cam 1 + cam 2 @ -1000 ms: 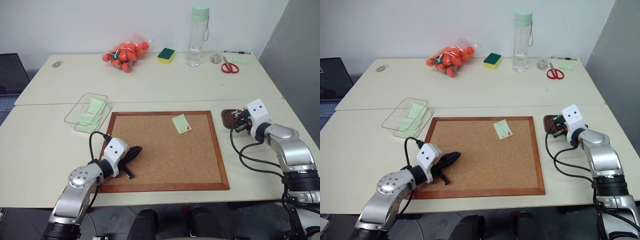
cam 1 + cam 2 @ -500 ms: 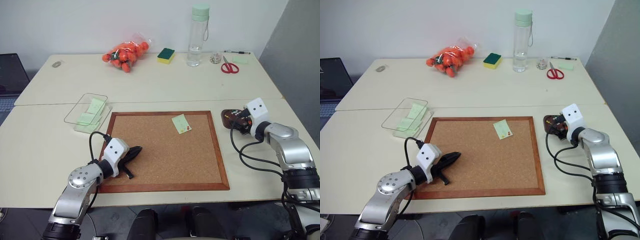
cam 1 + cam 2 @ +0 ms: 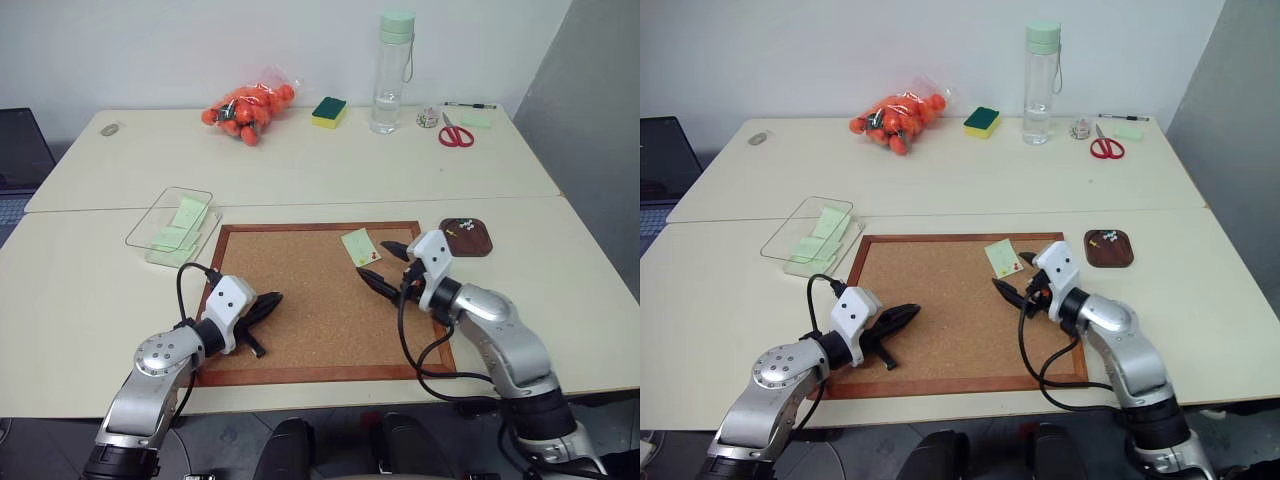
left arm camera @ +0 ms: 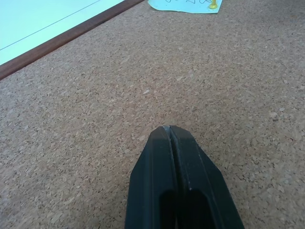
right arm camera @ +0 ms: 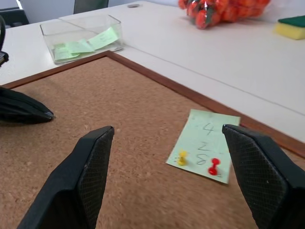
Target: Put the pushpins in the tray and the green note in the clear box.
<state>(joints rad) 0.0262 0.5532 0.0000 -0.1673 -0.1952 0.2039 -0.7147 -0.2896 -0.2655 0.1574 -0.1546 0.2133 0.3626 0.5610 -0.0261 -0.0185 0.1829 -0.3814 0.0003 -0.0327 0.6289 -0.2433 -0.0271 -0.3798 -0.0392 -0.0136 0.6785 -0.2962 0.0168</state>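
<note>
Now my right gripper (image 5: 167, 179) hovers over the cork board (image 3: 320, 330), its two black fingers (image 5: 88, 176) spread wide with nothing between them, aimed at one green note (image 5: 206, 143) that lies on the board's far right part. Two pushpins (image 5: 198, 162) hold that note down along its near edge: one yellow and one red. My left gripper (image 4: 174, 138) rests over the board's near left corner, its two fingers pressed together and empty. One dark brown tray (image 3: 466, 237) sits on the table (image 3: 80, 290) just right of the board's far right corner, and I can see a few small pins inside it, white and yellow among them, though I cannot count them exactly. One clear box (image 3: 172, 222) stands on the table just beyond the board's far left corner, with several pale green notes inside; I make out about three. On the far table lie one bag of orange fruit (image 3: 245, 103), one sponge (image 3: 330, 112), one bottle (image 3: 390, 70) and one pair of red scissors (image 3: 455, 133).
</note>
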